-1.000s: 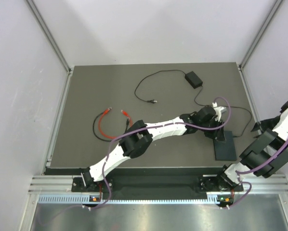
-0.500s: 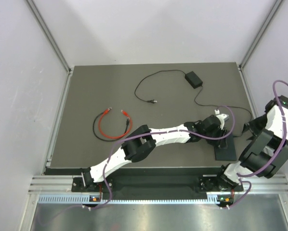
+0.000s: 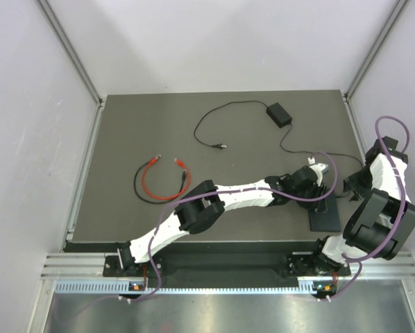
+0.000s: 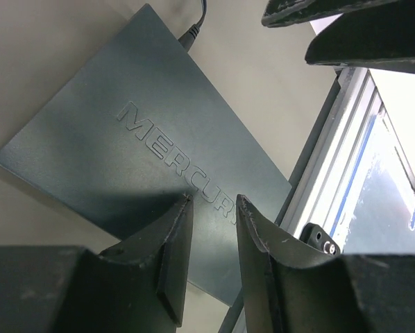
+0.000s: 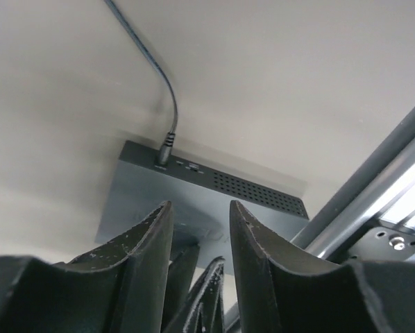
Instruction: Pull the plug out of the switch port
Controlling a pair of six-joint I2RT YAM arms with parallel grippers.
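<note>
The plug (image 5: 164,154) was found seated in the switch port (image 5: 162,165) on the right edge of the flat black box (image 3: 325,218), near the bench's (image 3: 124,139) near right corner, with the left gripper (image 4: 211,205) above its lid and the right gripper (image 5: 199,205) beyond that edge, both slightly spread and pinching nothing.

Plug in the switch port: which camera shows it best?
Right wrist: the plug is in clear view, seated in the edge of the switch. Left wrist catches only its end past the switch's far corner. Top external: too small to make out.
</note>
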